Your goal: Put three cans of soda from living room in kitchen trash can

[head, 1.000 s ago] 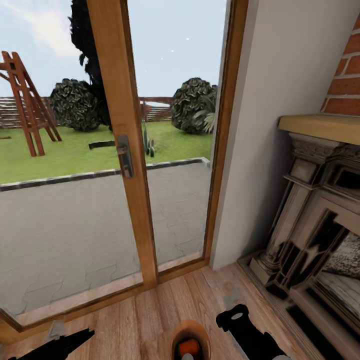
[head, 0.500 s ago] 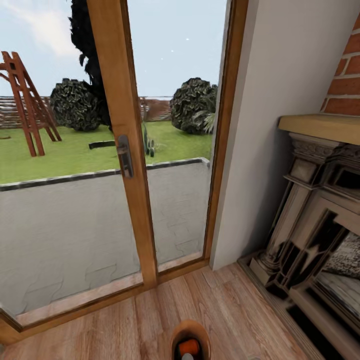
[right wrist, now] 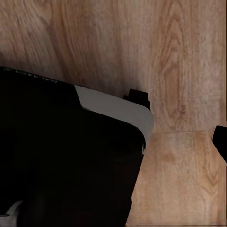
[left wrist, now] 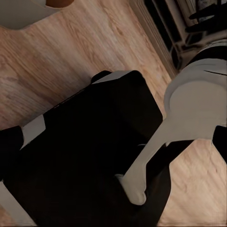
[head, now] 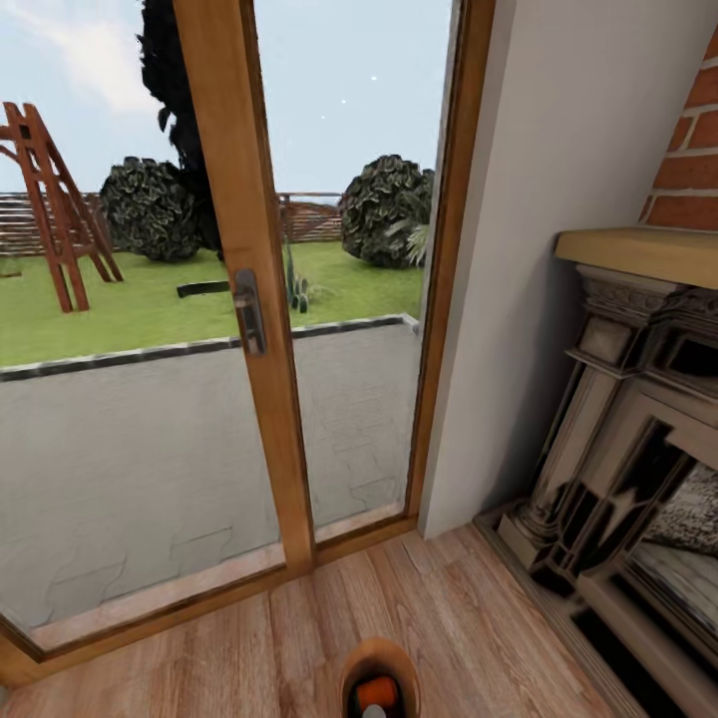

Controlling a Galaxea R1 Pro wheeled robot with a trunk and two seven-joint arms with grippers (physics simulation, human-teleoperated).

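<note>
Head cam's looking forward and down at the glass door (head: 249, 299); both wrist cams are hovering close over the floor (right wrist: 189, 71), which all three are sharing.

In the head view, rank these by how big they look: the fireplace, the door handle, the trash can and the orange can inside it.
Largest to smallest as they appear:
1. fireplace
2. tash can, cut off by the frame's bottom edge
3. door handle and orange soda can: too alike to rank, and the can sits nearer the camera.

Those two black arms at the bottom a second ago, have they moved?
Yes. Against the door frame, which stays put, both arms have dropped out below the picture's bottom edge, while the bin keeps its place.
</note>
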